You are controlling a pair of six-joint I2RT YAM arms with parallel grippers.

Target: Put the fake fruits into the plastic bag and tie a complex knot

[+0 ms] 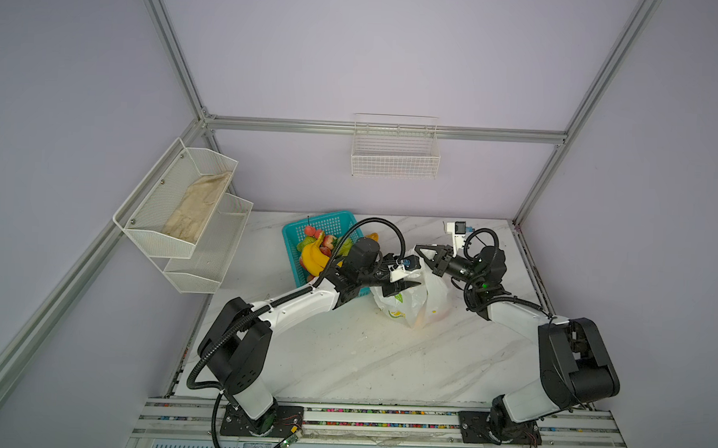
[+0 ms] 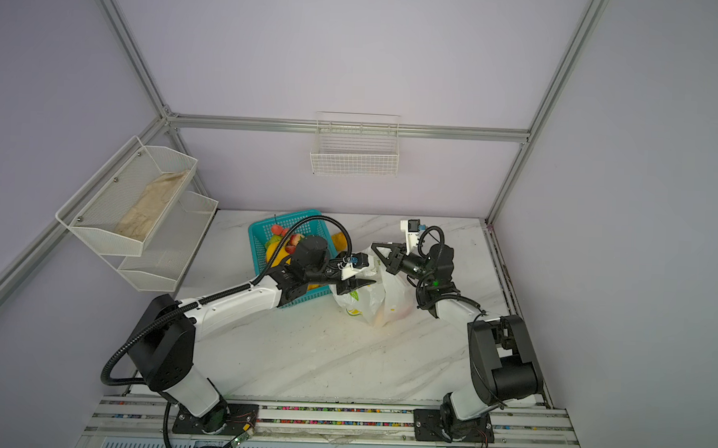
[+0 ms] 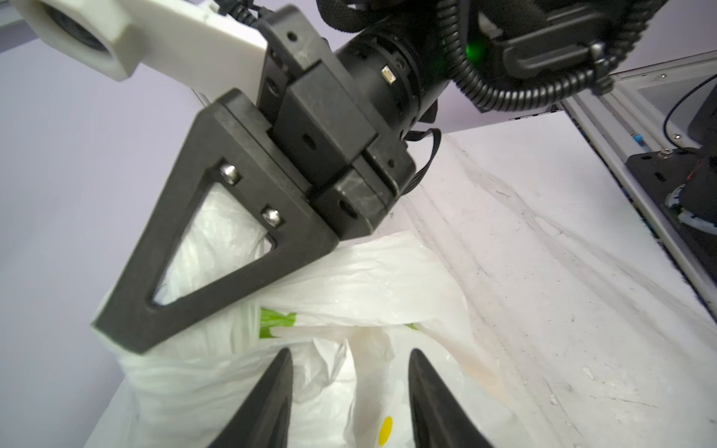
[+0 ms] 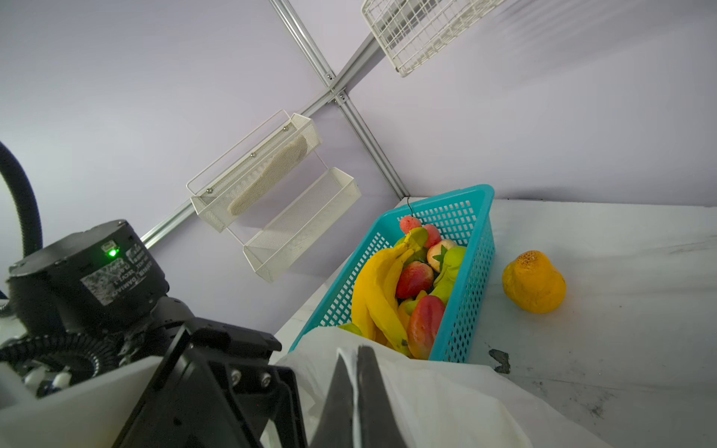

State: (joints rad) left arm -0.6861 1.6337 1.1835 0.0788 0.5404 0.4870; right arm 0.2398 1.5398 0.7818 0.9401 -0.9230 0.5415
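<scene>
While bananas (image 4: 374, 294) lie in teal basket (image 4: 471, 294), orange (image 4: 534, 282) outside, plastic bag (image 1: 412, 306) upright

Inspection finding: the plastic bag (image 1: 412, 304) stands on the tabletop (image 1: 384, 359), with the left pincer (image 3: 349, 353) over its left side and the right pincer (image 1: 418, 248) at its rear top. The lattice basket (image 1: 293, 235) sits just left of it, fake fruits (image 1: 312, 258) inside. 1 fruit (image 4: 534, 282) lies on the tabletop right of the basket, behind the bag.

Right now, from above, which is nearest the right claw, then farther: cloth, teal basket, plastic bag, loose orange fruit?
1. plastic bag: pinched in the right claw.
2. orange fruit: loose, a little to the left.
3. teal basket: farther left.
4. cloth: in the wall shelf, far left.
</scene>
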